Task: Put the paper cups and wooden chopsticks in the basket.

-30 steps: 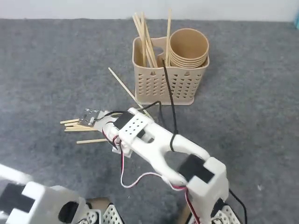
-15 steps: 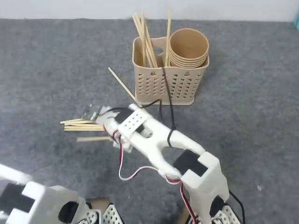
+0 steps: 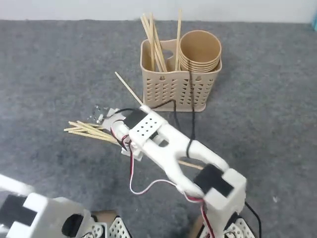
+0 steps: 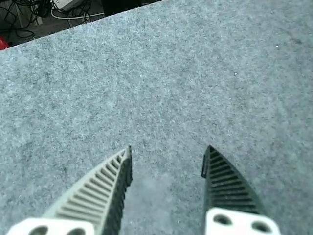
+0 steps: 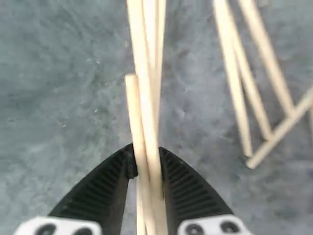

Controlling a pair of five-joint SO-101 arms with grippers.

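A beige slotted basket (image 3: 173, 82) stands at the back of the grey carpet. It holds a stack of paper cups (image 3: 200, 49) and several upright wooden chopsticks (image 3: 154, 42). One more chopstick (image 3: 130, 89) lies on the carpet by the basket's left side. My right gripper (image 3: 110, 126) (image 5: 145, 164) is in front of the basket, shut on a few chopsticks (image 3: 91, 131) (image 5: 144, 98) that slant out to the left. Other chopsticks (image 5: 254, 98) lie loose on the carpet beside them. My left gripper (image 4: 166, 164) is open over bare carpet, holding nothing.
The left arm's white body (image 3: 39, 218) sits at the near left corner. The right arm (image 3: 188, 158) and its black cable (image 3: 184, 111) stretch across the carpet in front of the basket. Grey carpet (image 3: 262, 124) lies to the right of the basket.
The right gripper rose slightly. The chopstick bundle swung from lying level to slanting. The lone chopstick below the bundle is gone from its spot, and a chopstick end now pokes out right of the arm.
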